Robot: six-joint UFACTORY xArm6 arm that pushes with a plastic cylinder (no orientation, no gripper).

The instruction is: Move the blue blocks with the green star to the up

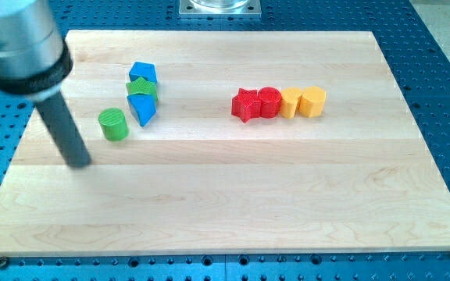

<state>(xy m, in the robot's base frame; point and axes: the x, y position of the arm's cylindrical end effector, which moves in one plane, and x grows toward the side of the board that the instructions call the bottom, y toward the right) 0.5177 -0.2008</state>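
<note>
The dark rod's tip sits left-centre on the wooden worktop, below-left of the green cylinder block. There's no claw here, so no grip state to tell. Risk: pushing up could catch that cylinder, or split the upper blue block, green star block and lower blue block.

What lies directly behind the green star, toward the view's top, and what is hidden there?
A blue block touches the green star on that side. The star covers that block's lower edge. Another blue block sits below the star. My tip is away at the view's left.

Two blue blocks, green star, pale wooden board
</note>
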